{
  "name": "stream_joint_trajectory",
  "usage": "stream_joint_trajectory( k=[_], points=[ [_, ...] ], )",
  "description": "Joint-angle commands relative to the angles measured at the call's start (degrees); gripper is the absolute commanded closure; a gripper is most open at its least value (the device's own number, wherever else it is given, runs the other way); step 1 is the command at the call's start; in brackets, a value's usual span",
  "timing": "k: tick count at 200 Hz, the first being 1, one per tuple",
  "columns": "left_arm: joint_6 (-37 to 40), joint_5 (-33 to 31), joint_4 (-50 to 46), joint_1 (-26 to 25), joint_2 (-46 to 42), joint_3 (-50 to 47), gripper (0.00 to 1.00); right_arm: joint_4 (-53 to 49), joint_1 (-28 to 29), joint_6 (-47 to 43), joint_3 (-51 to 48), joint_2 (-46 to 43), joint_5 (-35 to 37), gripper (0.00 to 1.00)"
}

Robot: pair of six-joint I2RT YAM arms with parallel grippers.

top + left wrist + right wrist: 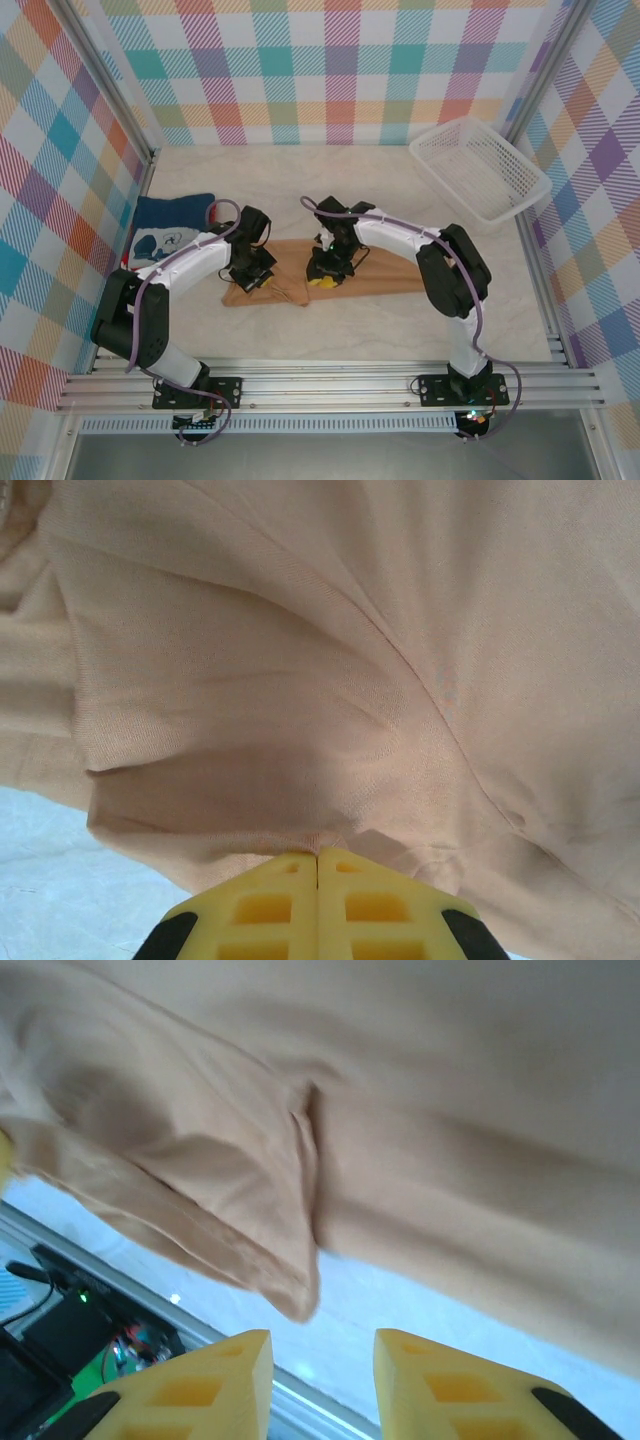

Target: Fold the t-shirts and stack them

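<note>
The surface (330,180) carries both garments. The tan t-shirt (385,275) is laid near the middle as a narrow band, its long axis running left to right, parallel to the near edge. Which end holds the collar cannot be determined. A basket (480,170) is placed at the far right corner. The navy t-shirt (170,225) is lying at the left edge as a compact packet, print upward, and is judged to be folded.

About half of the task is judged complete: the tan t-shirt is to be folded across its length, then stacked with the navy one.

The left hand (318,865) is set at the band's left end, its fingers pressed together on a pinch of tan cloth. The right hand (322,1355) is held over the band's middle, fingers apart, with nothing between them.
</note>
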Motion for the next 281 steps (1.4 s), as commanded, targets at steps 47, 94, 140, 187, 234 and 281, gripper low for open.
stream_joint_trajectory(
  k=[47,94,140,187,234,281],
  points=[
    [3.37,1.85,-2.42,0.94,0.06,0.30,1.00,9.99,2.50,19.49,-7.84,-1.88,-7.92,0.64],
    [4.41,2.51,-1.64,1.54,-0.20,-0.26,1.00,11.58,3.99,23.33,-9.41,-0.59,-5.31,0.64],
    [5.50,3.23,-2.14,1.91,-0.84,-0.71,1.00,14.13,4.31,25.85,-8.21,1.30,-2.79,0.71],
    [5.86,3.61,-1.62,2.26,-1.68,-2.24,1.00,15.02,4.85,27.38,-8.77,1.40,-2.06,0.82],
    [5.59,2.75,-1.72,2.41,-2.60,-3.08,1.00,15.38,4.85,28.64,-8.82,-0.25,0.59,1.00],
    [7.03,-0.05,-3.59,3.72,-3.18,-2.43,1.00,11.76,3.58,29.91,-9.10,-2.26,0.96,1.00]
  ],
)
